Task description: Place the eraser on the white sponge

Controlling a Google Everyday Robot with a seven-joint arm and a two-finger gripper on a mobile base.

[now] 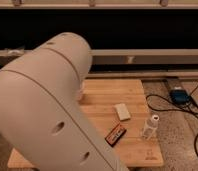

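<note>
- The robot's arm point(42, 110), a broad cream shell with small round holes, fills the picture from 12 o'clock round through 9 to 6 and hides the left half of the wooden table point(142, 150).
- The gripper does not show; it lies somewhere behind that shell, and I cannot tell whether it is wide, narrow or holding anything.
- The eraser can be seen. The arm covers the left part of the table.
- The white sponge point(122, 111) lies flat on the bare right half of the table, its long side running from 11 to 5 o'clock. Its top face is plain and uncovered.
- The black eraser point(115, 134) with orange markings lies near the sponge at about 6 o'clock from it, apart from it, close to the arm's edge.
- A translucent bottle stands upright at 4 o'clock from the sponge, near the table's right edge.
- On the floor at 2 o'clock from the sponge sits a blue box point(178, 95) with dark cables point(197, 107) looping around it.
</note>
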